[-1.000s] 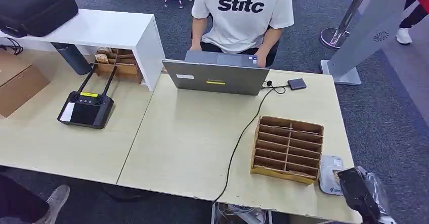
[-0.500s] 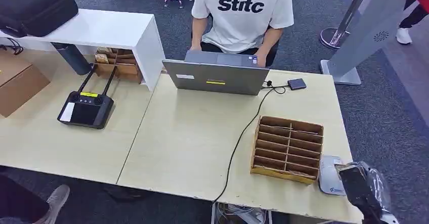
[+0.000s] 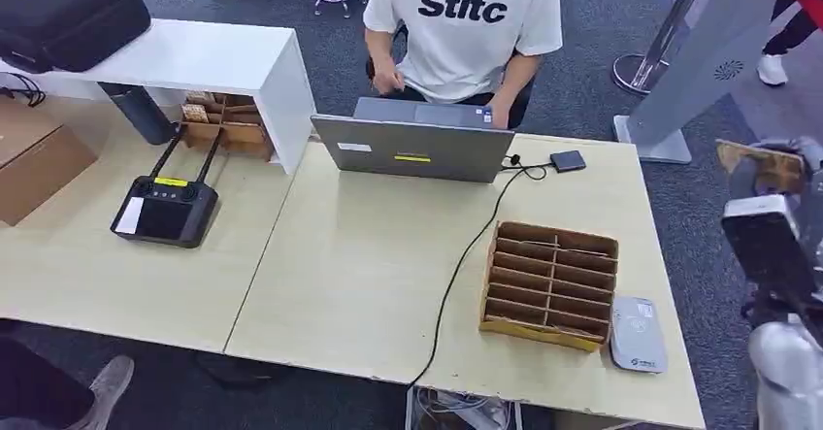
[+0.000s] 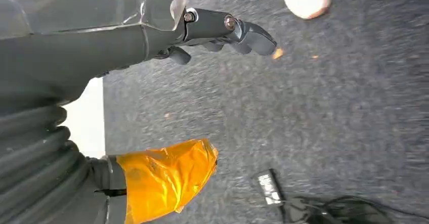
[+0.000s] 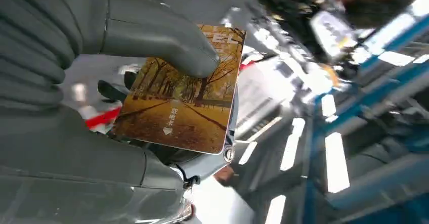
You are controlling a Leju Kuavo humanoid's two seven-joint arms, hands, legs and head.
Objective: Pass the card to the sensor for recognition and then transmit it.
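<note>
My right hand (image 3: 776,207) is raised off the table's right edge and holds a card (image 3: 760,164) with an autumn-tree picture. In the right wrist view the thumb (image 5: 157,37) presses the card (image 5: 179,107) flat against the fingers behind it. The grey card sensor (image 3: 637,334) lies on the table (image 3: 369,275) near its front right corner, beside the cardboard slot rack (image 3: 550,283). My left hand (image 4: 212,32) hangs over grey carpet, its fingers apart with nothing in them.
A person in a white T-shirt (image 3: 464,24) sits behind an open laptop (image 3: 412,144) at the far edge. A black cable (image 3: 466,255) crosses the table. A black controller (image 3: 165,207) lies on the left. A white shelf (image 3: 194,56) holds a black case.
My right hand has risen from beside the sensor at the table's front right corner to well above the right edge, with the card in it. The person's arm has shifted slightly.
</note>
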